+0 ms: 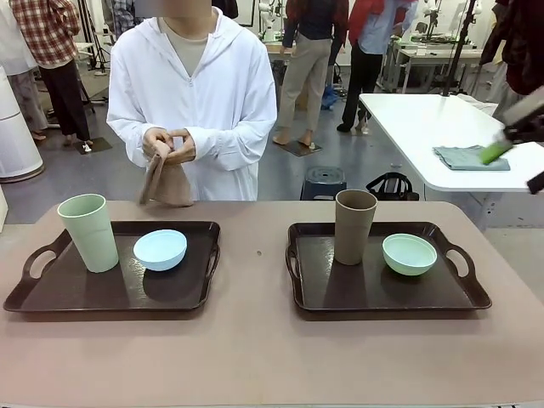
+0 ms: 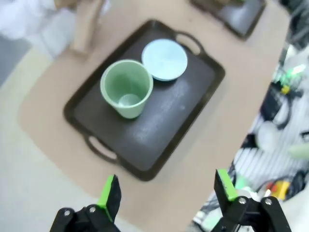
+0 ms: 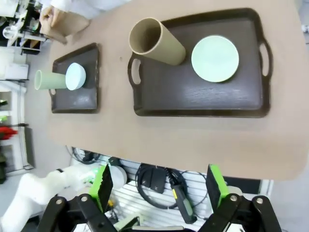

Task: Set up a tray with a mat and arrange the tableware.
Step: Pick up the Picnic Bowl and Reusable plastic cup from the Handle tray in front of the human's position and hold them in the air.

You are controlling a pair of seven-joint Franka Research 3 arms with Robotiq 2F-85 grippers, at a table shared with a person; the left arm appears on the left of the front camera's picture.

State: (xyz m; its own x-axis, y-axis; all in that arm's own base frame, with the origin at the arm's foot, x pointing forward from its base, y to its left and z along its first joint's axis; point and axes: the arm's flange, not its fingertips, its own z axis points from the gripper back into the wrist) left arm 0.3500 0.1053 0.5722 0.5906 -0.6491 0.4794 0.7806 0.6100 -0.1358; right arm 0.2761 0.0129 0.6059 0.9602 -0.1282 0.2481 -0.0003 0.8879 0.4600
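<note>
You have two dark handled trays side by side on the desk (image 1: 255, 357), well apart from each other. The left tray (image 1: 85, 291) holds the pale green cup (image 1: 88, 232), upright toward its left end, and the light blue bowl (image 1: 160, 249) just beside it to the right. From the left wrist view, cup and bowl sit close enough that you cannot tell whether their rims touch. The cup is empty inside.

The right tray (image 1: 374, 291) holds the brown cup (image 1: 354, 226), upright on its left half. The mint green bowl (image 1: 409, 253) sits near the cup on the right half, with a small gap between them. Both bowls stand mouth up, and nothing shows inside them.

No mat lies under the tableware in either tray. The person at the far side of the desk holds a folded brown mat (image 1: 167, 183) in both hands (image 1: 168, 144). It hangs down to the desk's far edge behind the left tray.

Your left end effector (image 2: 166, 186) hovers high above the desk's near edge by the left tray. Its fingers are spread wide and it has hold of nothing. Your right end effector (image 3: 158, 176) is raised off the desk's near side, looking down on both trays. It is also fully spread and empty.
</note>
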